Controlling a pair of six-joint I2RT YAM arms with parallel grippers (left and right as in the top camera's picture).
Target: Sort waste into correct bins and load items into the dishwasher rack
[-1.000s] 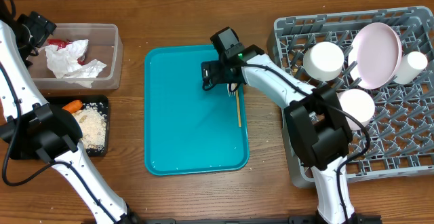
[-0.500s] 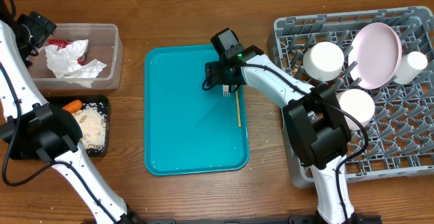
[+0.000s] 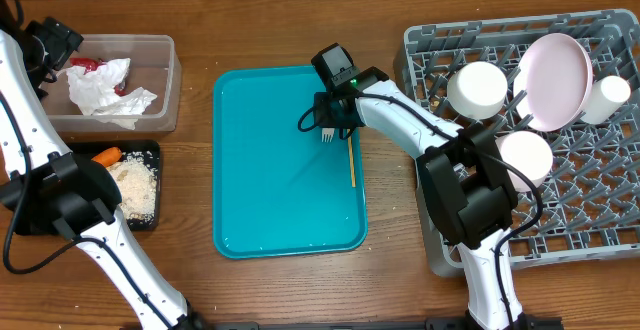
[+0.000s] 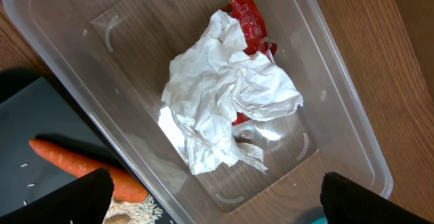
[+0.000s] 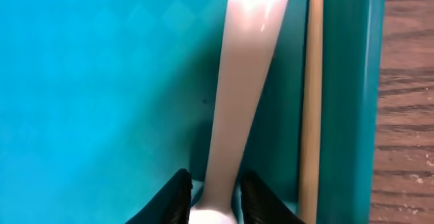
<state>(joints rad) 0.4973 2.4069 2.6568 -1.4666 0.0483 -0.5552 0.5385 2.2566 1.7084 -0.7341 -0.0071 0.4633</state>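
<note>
Fingers of the right arm [image 5: 178,198] are still closing around the white handle of the fork [image 5: 234,108], which runs straight out from between them over the teal tray [image 5: 102,81]. From overhead the right fingers [image 3: 335,118] hang over the far right part of the teal tray [image 3: 270,200], and the fork [image 3: 327,134] shows its tines pointing toward the near edge of the tabletop [image 3: 290,290]. I cannot tell whether the fork touches the tray. The stick [image 5: 310,102] lies just beside the fork, along the tray's right rim; overhead the stick [image 3: 351,162] lies lengthwise there.

The left fingers [image 4: 369,200] stand wide apart with nothing between them, above the tub [image 4: 352,136]. The tub [image 3: 172,80] sits in the far left corner. In it lie the napkins [image 4: 224,108], crumpled in a heap, with the wrapper [image 4: 247,20] partly under them on the far side; overhead, napkins [image 3: 105,92] and wrapper [image 3: 85,64] show the same.

The black tray [image 3: 148,151] sits at the left edge, just nearer than the tub. It holds the carrot [image 3: 107,155] [image 4: 74,163] at its far end and the scraps [image 3: 135,185] beside it.

The rack [image 3: 600,220] fills the right edge. In it the plate [image 3: 555,78] stands tilted between pegs, the cup [image 3: 607,98] is just right of it, and two bowls [image 3: 478,90] [image 3: 525,160] are to its left.
</note>
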